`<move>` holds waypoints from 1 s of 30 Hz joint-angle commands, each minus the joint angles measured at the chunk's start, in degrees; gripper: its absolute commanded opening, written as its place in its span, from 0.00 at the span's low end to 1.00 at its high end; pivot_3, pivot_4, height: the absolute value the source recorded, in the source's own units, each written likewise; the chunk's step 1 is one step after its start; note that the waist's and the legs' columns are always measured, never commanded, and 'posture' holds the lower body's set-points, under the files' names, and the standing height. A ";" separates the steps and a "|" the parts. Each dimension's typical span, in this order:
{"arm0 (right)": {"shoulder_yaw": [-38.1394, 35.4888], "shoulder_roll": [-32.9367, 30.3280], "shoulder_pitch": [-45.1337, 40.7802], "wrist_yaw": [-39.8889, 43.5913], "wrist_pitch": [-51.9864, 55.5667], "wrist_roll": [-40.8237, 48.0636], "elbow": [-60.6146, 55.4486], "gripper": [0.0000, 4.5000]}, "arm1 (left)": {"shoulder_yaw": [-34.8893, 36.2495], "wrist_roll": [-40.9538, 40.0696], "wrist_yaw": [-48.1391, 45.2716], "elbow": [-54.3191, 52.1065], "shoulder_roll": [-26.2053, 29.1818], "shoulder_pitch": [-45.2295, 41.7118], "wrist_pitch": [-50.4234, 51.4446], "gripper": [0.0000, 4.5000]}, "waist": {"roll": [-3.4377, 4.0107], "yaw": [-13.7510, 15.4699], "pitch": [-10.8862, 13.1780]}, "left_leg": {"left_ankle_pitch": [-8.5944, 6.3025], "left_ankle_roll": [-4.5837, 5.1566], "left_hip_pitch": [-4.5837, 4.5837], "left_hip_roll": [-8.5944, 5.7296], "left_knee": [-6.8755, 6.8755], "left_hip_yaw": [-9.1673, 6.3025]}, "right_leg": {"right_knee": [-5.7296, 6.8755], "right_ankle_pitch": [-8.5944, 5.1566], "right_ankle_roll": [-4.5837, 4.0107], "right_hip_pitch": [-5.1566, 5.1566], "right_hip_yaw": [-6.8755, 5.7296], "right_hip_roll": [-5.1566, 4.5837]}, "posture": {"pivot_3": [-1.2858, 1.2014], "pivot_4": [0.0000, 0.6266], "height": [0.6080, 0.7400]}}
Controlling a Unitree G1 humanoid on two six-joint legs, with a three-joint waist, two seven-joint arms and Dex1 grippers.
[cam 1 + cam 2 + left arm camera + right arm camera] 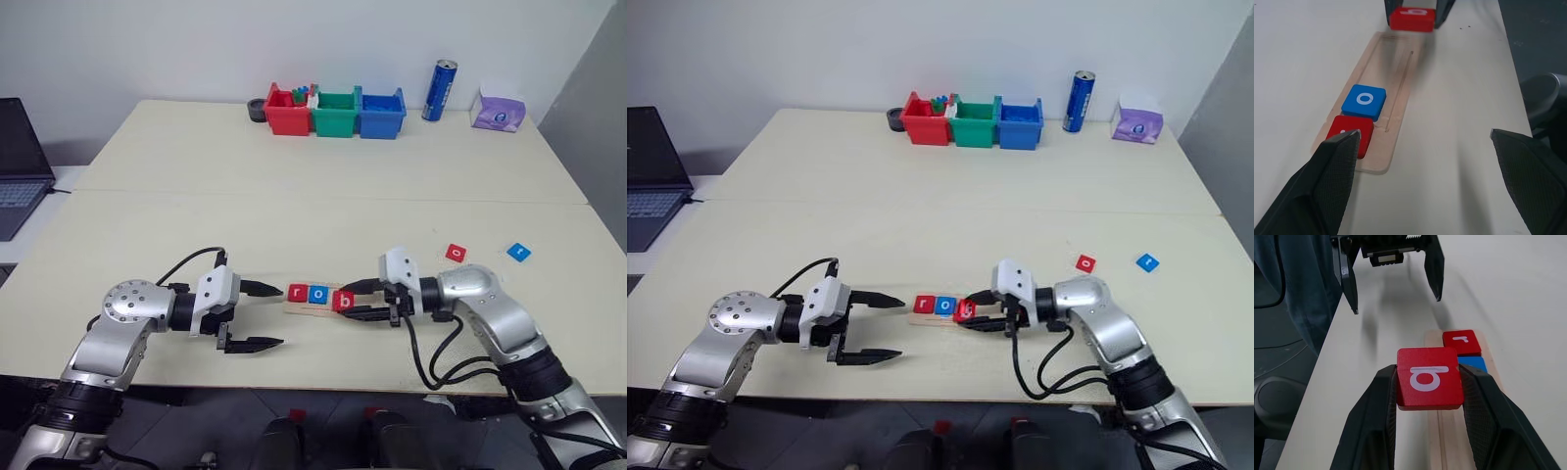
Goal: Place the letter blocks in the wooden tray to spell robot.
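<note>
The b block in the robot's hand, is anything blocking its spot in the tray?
Nothing visible. The right gripper holds the red b block over the wooden tray, whose groove beyond the blue o block lies bare.

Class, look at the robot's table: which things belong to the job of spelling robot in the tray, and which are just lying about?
Belong to the job:
wooden tray
red r block
blue o block
red b block, held in the right gripper
red o block
blue t block

Just lying about:
red bin
green bin
blue bin
blue can
purple tissue pack
laptop
</note>
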 commanded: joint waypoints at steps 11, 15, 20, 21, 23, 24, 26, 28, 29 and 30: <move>0.99 4.25 -6.19 -5.33 -6.22 -6.14 9.99 0.33 | 6.20 -1.93 6.26 -2.37 0.01 -0.35 3.09 1.00 | 0.00 -0.70 0.00 | 0.00 0.00 0.01 0.05 -0.09 0.01 | 0.02 -0.01 -0.03 -0.04 0.02 0.14 | 0.52 0.24 1.00; 1.55 4.84 -6.36 -4.69 -7.15 -6.77 11.18 0.33 | 6.59 -3.24 7.21 -3.06 -0.44 -0.81 5.33 1.00 | 0.00 -0.70 0.00 | 0.00 0.00 0.02 0.04 -0.09 0.00 | 0.03 0.00 -0.03 -0.04 0.02 0.13 | 0.52 0.24 1.00; 2.15 5.48 -6.64 -5.12 -7.35 -7.58 13.19 0.33 | 6.36 -3.50 7.35 -2.75 -0.20 -1.07 5.75 1.00 | 0.01 -0.72 0.00 | 0.00 0.00 0.02 0.03 -0.08 -0.04 | 0.04 0.00 -0.03 -0.04 0.01 0.13 | 0.52 0.24 1.00; 2.15 5.59 -6.79 -5.20 -7.67 -7.80 13.86 0.33 | 6.30 -3.49 7.22 -2.73 -0.15 -1.00 5.78 1.00 | 0.00 -0.72 0.00 | 0.00 0.00 0.03 0.02 -0.08 -0.03 | 0.04 0.00 -0.03 -0.04 0.01 0.13 | 0.52 0.24 1.00; 2.11 5.58 -7.03 -4.97 -8.30 -8.16 14.85 0.33 | 6.15 -3.60 6.91 -2.84 -0.11 -0.83 5.97 1.00 | 0.01 -0.72 0.00 | 0.00 0.00 0.03 0.03 -0.08 -0.03 | 0.04 0.00 -0.03 -0.04 0.01 0.13 | 0.52 0.24 1.00; 2.06 5.52 -7.02 -4.81 -8.50 -8.24 15.00 0.33 | 6.12 -3.63 6.88 -3.01 -0.11 -0.73 6.06 1.00 | 0.01 -0.71 0.00 | 0.00 0.00 0.03 0.03 -0.08 -0.03 | 0.04 0.00 -0.03 -0.04 0.01 0.13 | 0.52 0.24 1.00; 2.02 5.44 -7.04 -4.51 -8.60 -8.41 15.07 0.33 | 5.96 -3.57 6.89 -3.07 -0.24 -0.73 6.07 1.00 | 0.01 -0.71 0.00 | 0.00 0.00 0.03 0.03 -0.08 -0.03 | 0.04 0.00 -0.03 -0.04 0.01 0.13 | 0.52 0.24 1.00; 1.98 5.64 -7.25 -4.51 -8.57 -8.66 15.45 0.33 | 5.71 -3.46 6.83 -2.85 -0.41 -1.02 6.01 1.00 | 0.00 -0.71 0.00 | 0.00 0.00 0.03 0.03 -0.08 -0.03 | 0.04 0.00 -0.03 -0.04 0.01 0.13 | 0.52 0.24 1.00; 1.98 5.75 -7.36 -4.56 -8.57 -8.78 15.66 0.33 | 5.57 -3.43 6.84 -2.79 -0.52 -1.21 6.05 1.00 | 0.01 -0.71 0.00 | 0.00 0.00 0.03 0.03 -0.08 -0.03 | 0.04 0.00 -0.03 -0.04 0.02 0.13 | 0.52 0.24 1.00; 2.02 5.85 -7.46 -4.59 -8.61 -8.92 15.80 0.33 | 5.48 -3.44 6.78 -2.75 -0.57 -1.37 6.07 1.00 | 0.01 -0.71 0.00 | 0.00 0.00 0.03 0.03 -0.08 -0.03 | 0.04 0.00 -0.03 -0.04 0.02 0.13 | 0.52 0.24 1.00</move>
